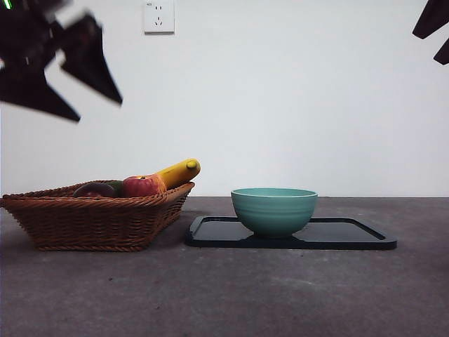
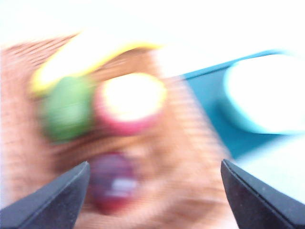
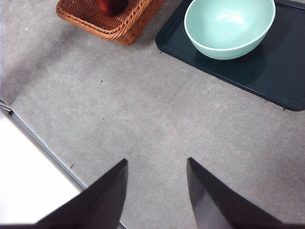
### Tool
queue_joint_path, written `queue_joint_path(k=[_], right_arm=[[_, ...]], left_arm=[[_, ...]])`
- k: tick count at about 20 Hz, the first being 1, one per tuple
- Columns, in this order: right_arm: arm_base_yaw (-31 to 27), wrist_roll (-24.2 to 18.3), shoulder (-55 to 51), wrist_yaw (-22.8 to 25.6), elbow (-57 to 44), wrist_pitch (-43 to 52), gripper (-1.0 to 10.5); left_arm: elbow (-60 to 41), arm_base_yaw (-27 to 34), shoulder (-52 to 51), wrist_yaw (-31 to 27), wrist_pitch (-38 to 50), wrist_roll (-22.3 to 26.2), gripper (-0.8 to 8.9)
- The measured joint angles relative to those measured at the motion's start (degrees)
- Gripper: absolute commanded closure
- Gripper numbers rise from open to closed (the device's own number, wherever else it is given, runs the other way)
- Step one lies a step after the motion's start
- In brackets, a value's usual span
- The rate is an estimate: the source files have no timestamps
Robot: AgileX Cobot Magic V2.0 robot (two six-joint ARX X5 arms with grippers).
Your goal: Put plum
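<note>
The plum (image 1: 94, 189) is dark maroon and lies in the wicker basket (image 1: 91, 221) at the left, beside a red apple (image 1: 141, 186), a green fruit (image 1: 116, 185) and a banana (image 1: 178, 172). My left gripper (image 1: 98, 109) hangs high above the basket, blurred by motion. In the left wrist view, which is blurred, its jaws (image 2: 155, 164) stand wide open and empty over the basket (image 2: 181, 157), with the plum (image 2: 113, 182) close to one jaw. My right gripper (image 3: 156, 161) is open and empty above bare table, and shows as a black tip at the front view's top right corner (image 1: 435, 31).
A teal bowl (image 1: 273, 209) stands on a black tray (image 1: 351, 239) right of the basket. Both show in the right wrist view, bowl (image 3: 228, 24) and tray (image 3: 271, 76), with a basket corner (image 3: 114, 28) holding a dark red fruit (image 3: 112, 5). A wall socket (image 1: 158, 17) is behind.
</note>
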Motion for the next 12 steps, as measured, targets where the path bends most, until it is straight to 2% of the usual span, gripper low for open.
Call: queue_joint_path(k=[3, 7, 12], right_arm=[[0.00, 0.00, 0.00, 0.00, 0.00, 0.59, 7.5], [0.00, 0.00, 0.00, 0.00, 0.00, 1.51, 7.5], [0.00, 0.00, 0.00, 0.00, 0.00, 1.77, 7.5]], left_arm=[[0.02, -0.94, -6.91, 4.59, -5.57, -0.96, 3.77], [0.02, -1.68, -13.94, 7.82, -13.16, -1.33, 3.77], [0.04, -1.79, -19.78, 17.31, -25.70, -1.03, 3.77]])
